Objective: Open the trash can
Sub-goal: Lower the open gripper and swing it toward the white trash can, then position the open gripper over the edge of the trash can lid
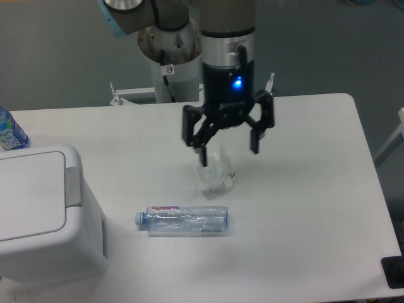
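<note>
The trash can [44,218] is a big white boxy bin at the table's left front, its flat lid down and a grey push tab [72,187] on the lid's right edge. My gripper [229,158] hangs open over the middle of the table, well to the right of the bin, with nothing between its fingers. Its finger nearer the bin stands in front of a crumpled clear wrapper [214,178].
A clear plastic bottle [182,221] lies on its side in front of the wrapper. Another bottle with a blue label [9,134] pokes in at the left edge. The arm's base column [172,57] stands behind the table. A dark object [394,271] sits at the right front corner.
</note>
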Robot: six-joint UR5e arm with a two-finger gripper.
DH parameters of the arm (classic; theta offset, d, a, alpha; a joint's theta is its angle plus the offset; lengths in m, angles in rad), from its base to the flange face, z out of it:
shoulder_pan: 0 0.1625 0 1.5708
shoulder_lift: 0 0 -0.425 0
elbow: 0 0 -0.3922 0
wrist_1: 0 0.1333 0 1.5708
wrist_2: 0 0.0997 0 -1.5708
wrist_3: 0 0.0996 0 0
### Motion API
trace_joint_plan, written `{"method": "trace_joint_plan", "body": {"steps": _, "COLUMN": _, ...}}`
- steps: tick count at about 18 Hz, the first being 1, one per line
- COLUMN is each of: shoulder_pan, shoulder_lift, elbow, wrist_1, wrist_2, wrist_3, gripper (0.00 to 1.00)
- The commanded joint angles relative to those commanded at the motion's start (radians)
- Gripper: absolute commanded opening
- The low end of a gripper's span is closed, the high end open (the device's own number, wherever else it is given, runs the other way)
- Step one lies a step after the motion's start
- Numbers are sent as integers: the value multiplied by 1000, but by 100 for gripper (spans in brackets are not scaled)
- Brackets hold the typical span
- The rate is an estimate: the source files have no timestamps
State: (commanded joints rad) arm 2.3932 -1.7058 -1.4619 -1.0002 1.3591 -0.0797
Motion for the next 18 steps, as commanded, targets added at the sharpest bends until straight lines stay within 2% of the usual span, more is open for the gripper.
{"method": "trace_joint_plan", "body": {"steps": 7, "shoulder_pan": -115, "shoulder_lift": -37, "elbow": -12, "wrist_1": -3, "wrist_2": 3, "wrist_3": -12, "gripper": 100}}
{"method": "trace_joint_plan", "body": {"steps": 18, "shoulder_pan": -184, "shoulder_lift": -34, "elbow": -32, "wrist_1": -3, "wrist_2": 6, "wrist_3": -40, "gripper": 100}}
